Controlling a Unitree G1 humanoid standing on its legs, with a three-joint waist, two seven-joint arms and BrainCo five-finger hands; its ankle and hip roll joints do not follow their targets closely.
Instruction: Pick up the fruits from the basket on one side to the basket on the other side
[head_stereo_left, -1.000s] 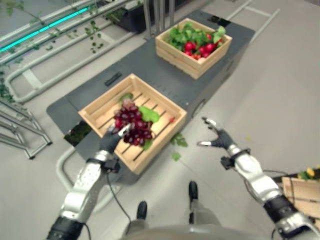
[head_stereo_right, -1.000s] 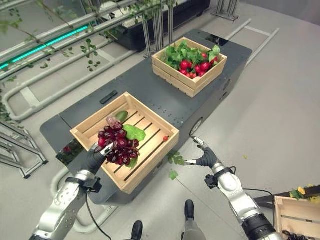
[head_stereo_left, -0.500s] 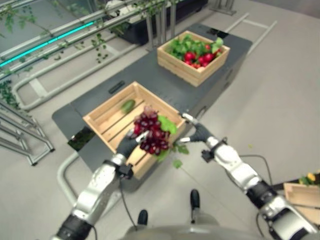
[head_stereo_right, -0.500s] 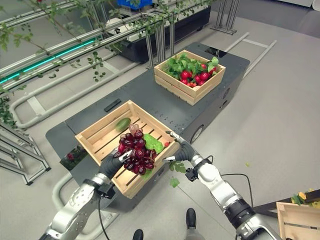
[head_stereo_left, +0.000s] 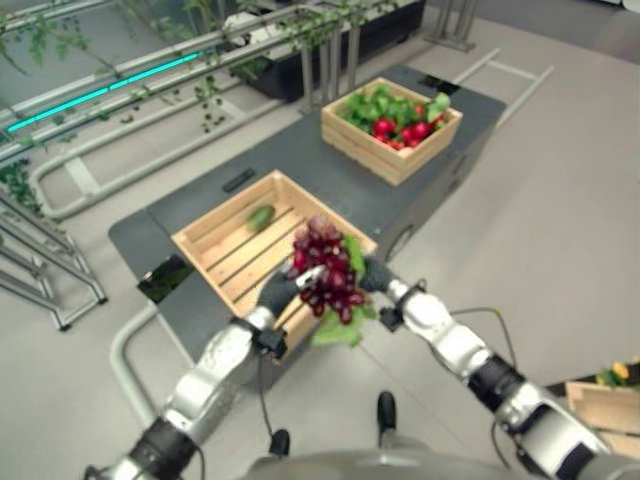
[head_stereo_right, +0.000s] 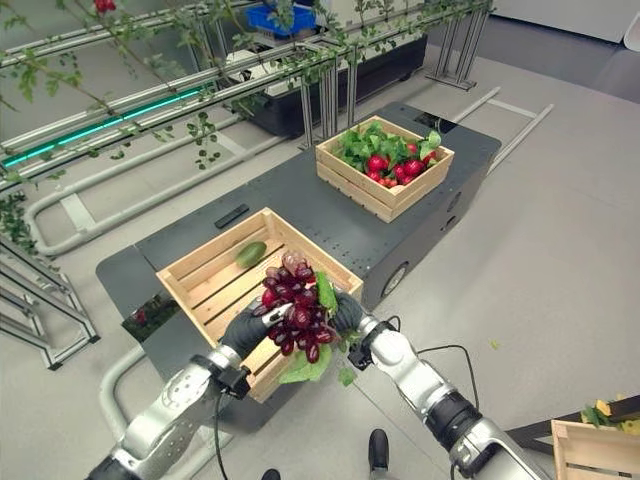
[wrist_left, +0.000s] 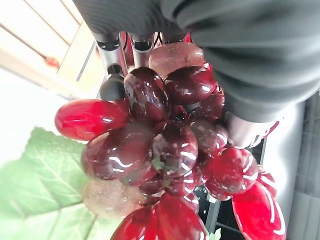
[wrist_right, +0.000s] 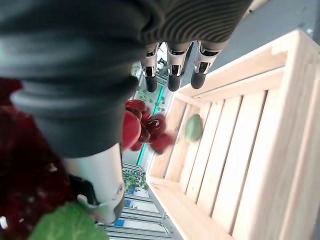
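My left hand (head_stereo_right: 248, 328) was curled round a bunch of red grapes (head_stereo_right: 294, 315), holding it up over the near corner of the near crate (head_stereo_right: 215, 290). My right hand (head_stereo_right: 347, 312) was against the other side of the bunch. In its own wrist view the fingers (wrist_right: 172, 76) ran out fairly straight past the fruit, so I read it as open and steadying, not gripping, though the thumb side was too close to be sure.

I judged this to be the handover step, from left hand to right: the grapes were lifted clear of the near crate and had yet to travel to the other side. The far crate (head_stereo_right: 384, 168), with red fruit and green leaves in it, sat well apart along the dark worktop (head_stereo_right: 300, 205). Another wooden crate (head_stereo_right: 585, 448) showed at the lower right, on the floor side. I could not tell from this which was the goal. The next move called for a firm hold with both hands, since the bunch hung loose with a big leaf (head_stereo_right: 305, 366) dangling under it, and then the left hand letting go, leaving the bunch to the right hand.

The eye views gave the layout: 2 crates on the worktop, and 1 green fruit (head_stereo_right: 251, 254) left on the slats of the near one. The left wrist view gave what they could not: my fingers (wrist_left: 114, 64) pressed right into the glossy grapes. The right wrist view looked past the bunch down into the near crate.
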